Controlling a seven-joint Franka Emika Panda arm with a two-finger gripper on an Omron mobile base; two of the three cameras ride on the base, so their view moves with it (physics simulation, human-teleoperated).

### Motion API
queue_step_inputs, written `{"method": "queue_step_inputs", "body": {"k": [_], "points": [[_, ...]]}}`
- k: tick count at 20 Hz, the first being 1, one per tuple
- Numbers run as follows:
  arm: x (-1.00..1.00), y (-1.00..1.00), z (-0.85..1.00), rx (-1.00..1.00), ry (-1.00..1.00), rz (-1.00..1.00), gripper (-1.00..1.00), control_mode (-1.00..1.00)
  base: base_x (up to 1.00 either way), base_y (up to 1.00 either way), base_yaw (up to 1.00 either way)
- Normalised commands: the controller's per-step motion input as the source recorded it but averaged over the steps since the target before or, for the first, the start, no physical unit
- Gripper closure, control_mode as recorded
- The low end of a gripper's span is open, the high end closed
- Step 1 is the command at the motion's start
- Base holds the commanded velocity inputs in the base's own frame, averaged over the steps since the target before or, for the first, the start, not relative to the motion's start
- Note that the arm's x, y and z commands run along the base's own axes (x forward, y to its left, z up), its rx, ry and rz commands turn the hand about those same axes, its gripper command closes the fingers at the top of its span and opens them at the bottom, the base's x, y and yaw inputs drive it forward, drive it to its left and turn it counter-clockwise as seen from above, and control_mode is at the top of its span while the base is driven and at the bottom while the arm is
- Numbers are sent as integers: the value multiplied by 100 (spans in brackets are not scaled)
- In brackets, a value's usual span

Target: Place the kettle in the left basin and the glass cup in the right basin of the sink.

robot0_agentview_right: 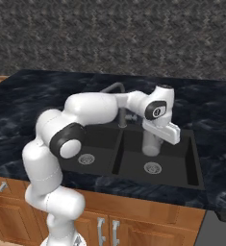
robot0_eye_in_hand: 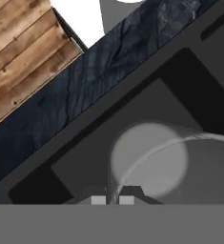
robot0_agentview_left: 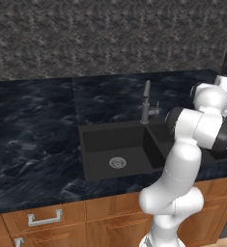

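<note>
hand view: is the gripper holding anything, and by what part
Yes. The gripper is shut on the glass cup, its fingers pinching the thin rim wall, over the right basin.

Even, dim rendered light; soft low-resolution edges; no glare; sink [robot0_agentview_left: 116,144] interior uniformly dark.

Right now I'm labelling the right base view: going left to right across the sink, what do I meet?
Left basin's drain → dividing wall → glass cup held in the hand → right basin's drain → sink's right rim.
</note>
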Motion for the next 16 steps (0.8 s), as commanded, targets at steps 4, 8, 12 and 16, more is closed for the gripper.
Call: {"method": "queue_step_inputs", "body": {"k": [4, 8, 12, 16], "points": [[45, 0, -38, 7, -8, 12, 100, -100, 0, 0, 0], [40, 0, -37, 1, -11, 7, 100, -100, 0, 0, 0], [32, 0, -41, 0, -11, 4, 100, -100, 0, 0, 0], [22, 0, -38, 0, -5, 2, 100, -100, 0, 0, 0]]}}
